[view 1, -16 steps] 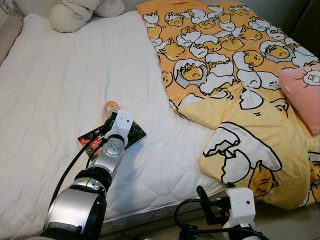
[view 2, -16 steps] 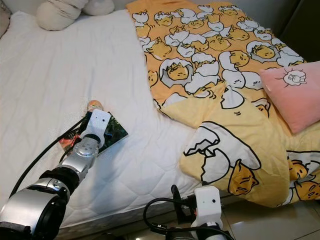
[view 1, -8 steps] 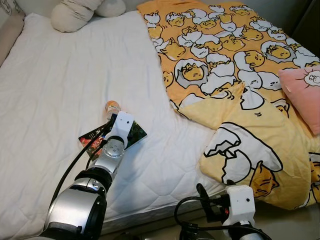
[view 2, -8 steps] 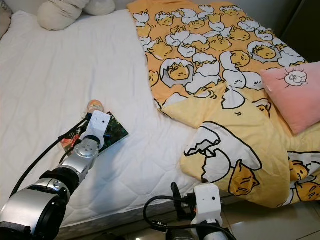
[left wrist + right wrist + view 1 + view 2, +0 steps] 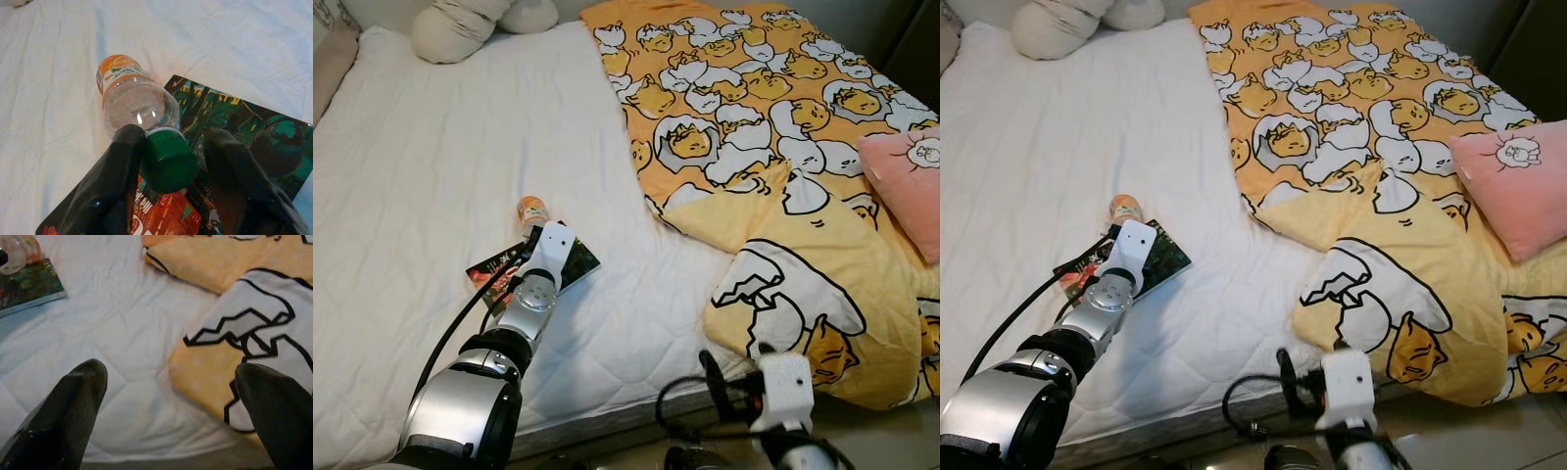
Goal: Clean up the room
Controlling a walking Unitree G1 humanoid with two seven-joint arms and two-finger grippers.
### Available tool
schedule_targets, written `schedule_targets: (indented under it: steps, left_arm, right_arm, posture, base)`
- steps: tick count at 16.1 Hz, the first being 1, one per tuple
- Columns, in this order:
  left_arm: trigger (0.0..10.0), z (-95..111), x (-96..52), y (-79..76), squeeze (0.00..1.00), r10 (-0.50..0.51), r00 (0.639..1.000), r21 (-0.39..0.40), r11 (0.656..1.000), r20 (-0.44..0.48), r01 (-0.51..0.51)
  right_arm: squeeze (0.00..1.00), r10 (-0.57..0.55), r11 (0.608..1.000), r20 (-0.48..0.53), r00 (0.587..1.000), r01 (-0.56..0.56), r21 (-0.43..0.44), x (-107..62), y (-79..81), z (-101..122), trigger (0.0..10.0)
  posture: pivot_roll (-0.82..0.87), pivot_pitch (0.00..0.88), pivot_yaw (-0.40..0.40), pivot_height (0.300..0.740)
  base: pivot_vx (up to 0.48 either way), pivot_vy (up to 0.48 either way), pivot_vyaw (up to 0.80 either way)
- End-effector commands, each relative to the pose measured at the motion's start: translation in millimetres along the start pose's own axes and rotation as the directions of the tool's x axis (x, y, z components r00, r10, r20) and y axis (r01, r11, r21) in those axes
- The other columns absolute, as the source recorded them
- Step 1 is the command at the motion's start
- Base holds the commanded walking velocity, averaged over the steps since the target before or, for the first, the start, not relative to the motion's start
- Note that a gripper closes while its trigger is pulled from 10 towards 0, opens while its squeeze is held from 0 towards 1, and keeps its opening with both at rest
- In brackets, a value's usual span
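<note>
Your left gripper (image 5: 168,166) has its fingers apart around the green cap (image 5: 165,157) of a clear, empty-looking plastic bottle (image 5: 133,100) with an orange label, writing unreadable. It lies beyond the fingertips, partly on a dark book (image 5: 244,132). Your right gripper (image 5: 171,406) is spread wide over the white bed (image 5: 122,347).

Clear plastic bottle (image 5: 135,104): empty-looking, orange label band near base, green screw cap (image 5: 166,159). Lies on its side on white quilted bed, cap end resting over corner of book (image 5: 244,134), base end on bare sheet. Book: thin, flat, dark cover with green-teal artwork and red patch at one end, lying askew near bed's front half, well apart from yellow egg-print blanket (image 5: 773,147) and pink pillow (image 5: 906,181).
</note>
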State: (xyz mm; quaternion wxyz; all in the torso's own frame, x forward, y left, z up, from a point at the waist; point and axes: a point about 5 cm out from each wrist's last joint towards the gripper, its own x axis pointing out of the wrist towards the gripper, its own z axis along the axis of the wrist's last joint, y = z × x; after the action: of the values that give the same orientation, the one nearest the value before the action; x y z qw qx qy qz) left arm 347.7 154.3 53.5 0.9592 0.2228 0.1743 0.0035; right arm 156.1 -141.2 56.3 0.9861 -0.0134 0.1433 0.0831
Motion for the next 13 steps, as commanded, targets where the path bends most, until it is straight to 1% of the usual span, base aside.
schedule_targets:
  steps: [1,2,3,4,5,7,8,9,10,11,12,13]
  left_arm:
    - [0.0,11,2.8,4.8,0.0,0.005,0.999,-0.011,1.0,0.039,-0.005]
    - [0.0,18,3.9,6.8,0.0,0.002,0.997,-0.034,0.999,0.076,0.0]
    - [0.0,35,5.3,9.6,0.0,-0.01,0.987,-0.078,0.997,0.159,0.023]
    - [0.0,54,5.0,15.5,0.0,-0.019,0.965,-0.114,0.992,0.26,0.051]
    - [0.0,58,4.6,19.9,0.0,-0.017,0.959,-0.139,0.989,0.283,0.058]
    - [0.0,56,3.7,20.1,0.0,-0.044,0.961,-0.143,0.986,0.273,0.086]
    - [10.0,41,6.8,13.1,0.0,-0.104,0.984,-0.143,0.982,0.143,0.125]
    - [10.0,37,7.7,13.0,0.0,-0.11,0.989,-0.147,0.981,0.101,0.124]
    - [10.0,34,10.7,15.0,1.0,-0.143,0.99,-0.17,0.975,0.021,0.144]
    - [10.0,35,12.5,19.0,1.0,-0.148,0.989,-0.174,0.974,-0.022,0.142]
    - [10.0,35,13.0,20.6,1.0,-0.147,0.988,-0.172,0.975,-0.036,0.139]
    - [10.0,38,13.8,22.7,1.0,-0.147,0.988,-0.189,0.972,-0.047,0.136]
  right_arm:
    - [0.0,-0.017,1.0,-0.015,1.0,0.017,-0.006,2.8,-4.6,-4,10.0]
    - [0.0,-0.018,1.0,-0.006,1.0,0.018,-0.009,6.6,-5.7,-2,10.0]
    - [0.0,-0.019,1.0,0.014,1.0,0.019,-0.013,14.8,-7.6,1,10.0]
    - [0.0,-0.02,1.0,0.045,0.999,0.02,-0.016,26.4,-9.6,7,10.0]
    - [0.0,-0.018,1.0,0.059,0.998,0.019,-0.017,33.3,-10.3,10,10.0]
    - [0.0,-0.012,1.0,0.066,0.998,0.013,-0.018,39.6,-9.9,11,10.0]
    - [0.0,0.001,1.0,0.071,0.997,0.0,-0.019,42.3,-8.1,11,10.0]
    - [0.0,0.005,1.0,0.071,0.997,-0.004,-0.018,42.1,-7.4,11,10.0]
    - [0.0,0.025,1.0,0.059,0.998,-0.024,-0.017,38.8,-4.1,8,10.0]
    - [0.0,0.036,0.999,0.049,0.998,-0.035,-0.016,34.8,-1.6,5,10.0]
    - [0.0,0.039,0.999,0.046,0.998,-0.038,-0.014,32.3,-0.8,4,10.0]
    - [0.0,0.039,0.999,0.042,0.998,-0.039,-0.012,29.0,0.1,3,10.0]
  posture:
    - [-0.14,0.007,0.03,0.74]
    - [-0.14,0.0,0.033,0.74]
    - [-0.12,0.0,0.037,0.74]
    - [-0.1,0.0,0.039,0.74]
    - [-0.08,0.0,0.039,0.74]
    - [-0.06,0.0,0.033,0.74]
    - [-0.05,0.0,0.026,0.74]
    - [-0.05,0.0,0.019,0.74]
    - [-0.06,0.0,0.014,0.74]
    - [-0.07,0.0,0.013,0.74]
    - [-0.07,0.0,0.013,0.74]
    - [-0.08,0.0,0.011,0.74]
  base:
    - [0.0,0.0,0.0]
    - [0.0,0.0,0.0]
    - [0.0,0.0,0.0]
    - [0.0,0.0,0.0]
    - [0.0,0.0,0.0]
    - [0.0,0.0,0.0]
    - [0.0,0.0,0.0]
    - [0.0,0.0,0.0]
    - [0.0,0.0,0.0]
    - [0.0,0.0,0.0]
    - [0.0,0.0,0.0]
    - [0.0,0.0,0.0]
